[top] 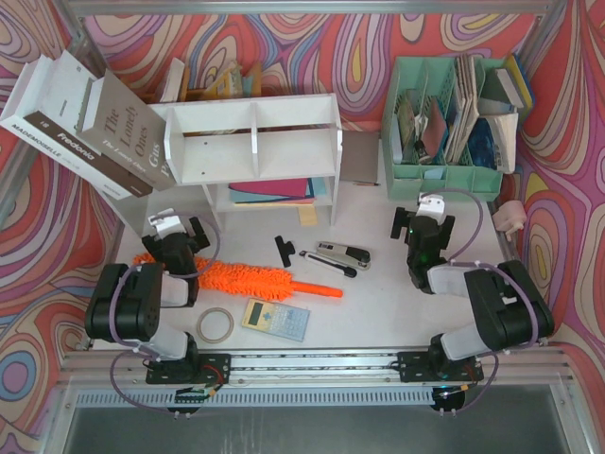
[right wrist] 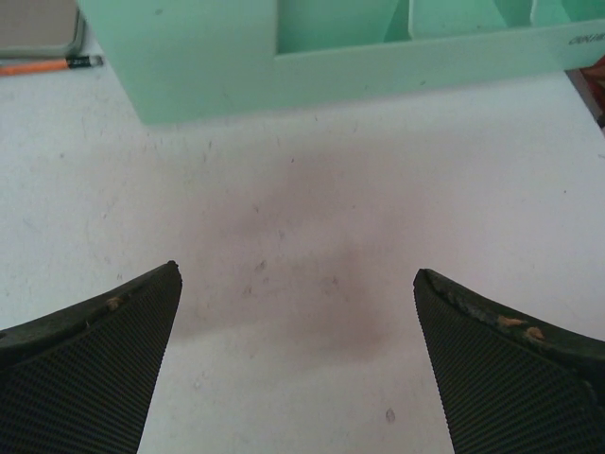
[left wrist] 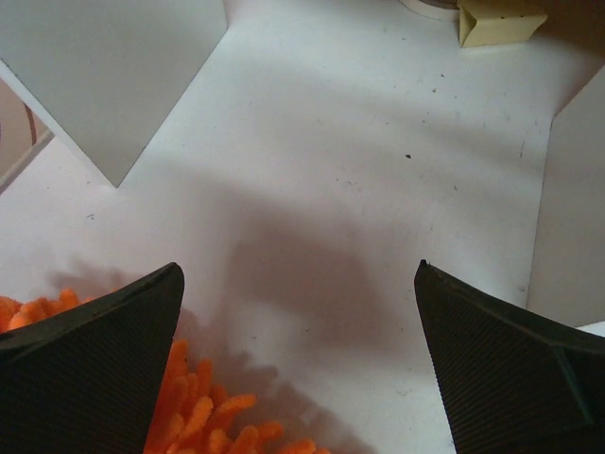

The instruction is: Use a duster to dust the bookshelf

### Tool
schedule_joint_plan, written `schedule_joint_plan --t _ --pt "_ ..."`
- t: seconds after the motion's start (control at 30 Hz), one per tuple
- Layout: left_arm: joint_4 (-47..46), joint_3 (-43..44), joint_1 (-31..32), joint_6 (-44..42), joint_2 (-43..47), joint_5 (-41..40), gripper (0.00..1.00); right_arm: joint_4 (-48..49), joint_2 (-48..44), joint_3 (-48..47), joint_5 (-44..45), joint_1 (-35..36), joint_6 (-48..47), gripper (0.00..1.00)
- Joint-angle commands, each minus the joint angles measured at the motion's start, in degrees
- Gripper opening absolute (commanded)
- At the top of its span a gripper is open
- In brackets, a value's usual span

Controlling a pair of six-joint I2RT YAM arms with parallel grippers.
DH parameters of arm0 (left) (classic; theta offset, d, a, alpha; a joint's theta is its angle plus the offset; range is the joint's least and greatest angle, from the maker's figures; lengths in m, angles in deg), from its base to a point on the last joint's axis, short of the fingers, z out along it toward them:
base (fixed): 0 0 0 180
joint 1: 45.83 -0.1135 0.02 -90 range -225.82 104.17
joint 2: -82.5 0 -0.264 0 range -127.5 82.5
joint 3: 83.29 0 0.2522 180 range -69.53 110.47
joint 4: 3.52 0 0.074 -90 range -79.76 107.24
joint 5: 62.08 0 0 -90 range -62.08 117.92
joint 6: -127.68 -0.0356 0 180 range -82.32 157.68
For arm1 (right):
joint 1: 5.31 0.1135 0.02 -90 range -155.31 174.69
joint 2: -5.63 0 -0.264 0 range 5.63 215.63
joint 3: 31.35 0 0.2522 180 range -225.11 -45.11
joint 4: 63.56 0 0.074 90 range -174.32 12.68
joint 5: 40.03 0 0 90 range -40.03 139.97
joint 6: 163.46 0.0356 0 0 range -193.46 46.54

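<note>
A: Far left first. What's there?
B: Stack of hardback books (top: 85, 123), tilted, leaning against the bookshelf's left end. Then the left gripper (top: 176, 228), low over the worktop (top: 378, 312).
A: Its state?
B: Jaws spread wide, nothing between them. In the wrist view of the left gripper (left wrist: 298, 312), bare white surface lies between the fingers, with orange fibres under the left finger (left wrist: 95, 359).
A: So that's the duster?
B: Yes. Duster (top: 241, 277) flat on the worktop in front of the bookshelf (top: 255, 142), fluffy head to the left beside the left gripper, thin handle pointing right. Not gripped. The bookshelf stands at the back, coloured sheets on its lower tier.
A: Near edge?
B: Tape roll (top: 215, 324), then a calculator (top: 275, 318), just below the duster.
A: Centre?
B: Small black clip (top: 285, 250), a dark pen (top: 328, 263), black-and-silver stapler (top: 342, 254), close together.
A: Right side?
B: Right gripper (top: 423, 219), also fully open and empty; wrist view shows only stained worktop between its fingers (right wrist: 95, 378). Ahead of it, the mint-green file organizer (top: 444, 123), stuffed with papers.
</note>
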Motion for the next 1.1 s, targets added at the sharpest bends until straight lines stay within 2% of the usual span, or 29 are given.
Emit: schedule_joint_plan --t 0.0,0.1,0.17,0.23,0.33,0.43,0.6,0.7,1.07 --pt "4.47 2.34 -0.97 2.10 1.52 2.33 0.98 9.55 3.05 0.43 -7.63 -3.62 -2.21 0.99" --pt "2.18 2.82 -1.08 1.44 -0.43 2.64 0.98 10.90 4.03 0.19 -15.82 -5.51 -3.87 0.96" --pt "6.84 4.03 -1.08 2.03 1.04 2.76 0.98 10.84 4.15 -0.05 -20.59 -6.03 -4.95 0.92" --pt "7.01 4.86 -1.04 1.34 -0.02 3.28 0.98 12.69 3.99 0.78 -26.03 -6.25 -7.07 0.91" --pt "9.48 5.71 -1.07 1.32 0.46 4.32 0.98 10.99 5.21 -0.98 -28.02 -7.27 -7.66 0.92" --pt "7.66 5.30 -1.07 1.02 -0.07 4.33 0.98 9.34 5.98 -2.24 -30.65 -10.25 -5.85 0.93" --pt "7.98 5.37 -1.06 1.14 0.01 4.40 0.98 13.49 6.70 -0.95 -30.96 -10.76 -4.70 0.97" --pt "7.98 5.38 -1.07 1.11 0.00 4.42 0.98 23.33 11.99 1.21 -31.85 -10.76 -4.75 0.99" --pt "7.65 5.20 -1.04 1.07 0.10 4.51 0.98 23.76 12.74 1.40 -29.40 -8.91 -6.17 0.99"
